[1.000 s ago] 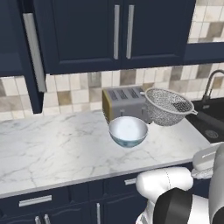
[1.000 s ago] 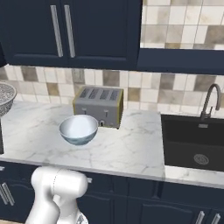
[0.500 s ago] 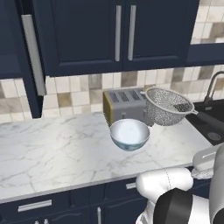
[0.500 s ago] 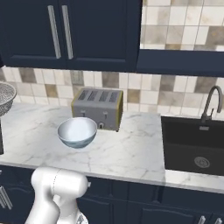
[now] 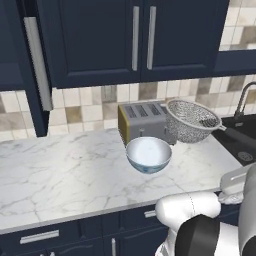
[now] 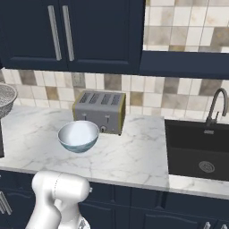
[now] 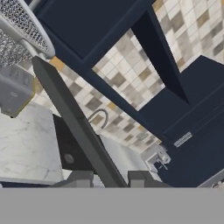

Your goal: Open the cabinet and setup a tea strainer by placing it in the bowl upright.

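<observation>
Your strainer [image 5: 191, 120] has barely shifted, hanging right of the bowl [image 5: 149, 154]; end effector [image 7: 109, 178] clamped on its handle. Toaster [image 5: 145, 123] sits just behind on the worktop [image 5: 60, 170].

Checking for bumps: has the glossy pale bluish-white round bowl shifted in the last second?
No. The bowl sits just in front of the silver four-slot toaster, exactly as before.

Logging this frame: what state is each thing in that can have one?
Round silver wire-mesh tea strainer: aloft, tilted, held by its dark handle.
Gripper: fingers shut on the handle.
Pale glossy bowl: upright, empty.
Navy cabinet door, far left: swung open.
Twin navy doors above the toaster: shut.
</observation>
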You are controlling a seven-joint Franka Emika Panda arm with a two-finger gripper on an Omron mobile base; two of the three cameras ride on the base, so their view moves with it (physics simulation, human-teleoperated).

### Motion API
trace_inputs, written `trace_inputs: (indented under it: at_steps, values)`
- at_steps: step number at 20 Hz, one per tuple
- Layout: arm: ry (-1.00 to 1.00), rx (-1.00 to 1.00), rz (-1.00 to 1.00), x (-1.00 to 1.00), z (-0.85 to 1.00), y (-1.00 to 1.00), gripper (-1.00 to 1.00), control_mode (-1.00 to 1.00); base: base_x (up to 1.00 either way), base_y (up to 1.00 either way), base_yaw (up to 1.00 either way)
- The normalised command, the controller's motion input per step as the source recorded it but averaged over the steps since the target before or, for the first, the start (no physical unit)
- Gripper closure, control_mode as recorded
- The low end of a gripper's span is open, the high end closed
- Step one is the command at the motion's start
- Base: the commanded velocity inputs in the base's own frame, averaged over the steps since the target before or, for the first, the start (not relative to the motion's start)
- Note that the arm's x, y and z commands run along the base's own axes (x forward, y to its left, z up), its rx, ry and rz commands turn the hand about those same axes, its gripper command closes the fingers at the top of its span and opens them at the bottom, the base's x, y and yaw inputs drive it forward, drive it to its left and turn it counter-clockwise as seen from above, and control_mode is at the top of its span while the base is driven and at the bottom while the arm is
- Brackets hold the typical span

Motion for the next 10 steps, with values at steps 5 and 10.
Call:
trace_inputs:
  at_steps: [5,10]
  values:
    - [0.00,0.00,0.00,0.25,0.00,-0.08,1.00,-1.00,0.00,0.00,0.00]
    - [0.00,0.00,0.02,0.34,0.00,-0.23,1.00,-1.00,0.00,0.00,0.00]
